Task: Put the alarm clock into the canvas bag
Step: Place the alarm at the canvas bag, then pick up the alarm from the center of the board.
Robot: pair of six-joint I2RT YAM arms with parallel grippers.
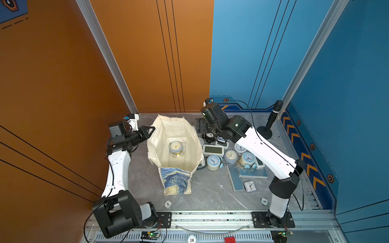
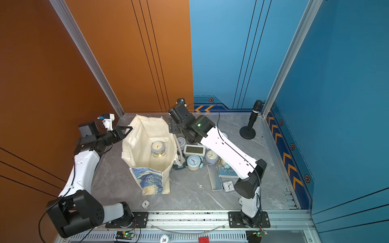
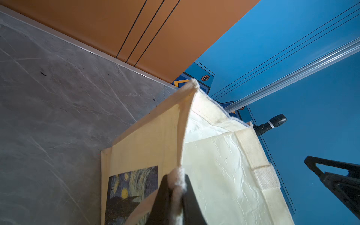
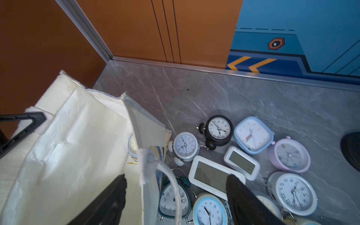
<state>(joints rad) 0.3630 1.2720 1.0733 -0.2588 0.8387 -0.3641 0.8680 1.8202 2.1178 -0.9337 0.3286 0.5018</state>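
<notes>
Entry: the cream canvas bag with the blue-and-yellow swirling print (image 1: 162, 134) is standing open on the grey marbled worktop (image 1: 210, 189), left of centre. The round pale-blue alarm clock with cream dial and gold wire stand (image 1: 175, 147) is lying inside, on the bag's floor. The far-left rim is being pinched by the left end effector (image 1: 152, 128), fingers (image 3: 161, 198) pressed together on the cloth. The right end effector (image 4: 176, 178) is moving and starting to close astride the right rim, one finger inside, one over the heap of loose clocks (image 1: 231, 155) just right of the bag.
</notes>
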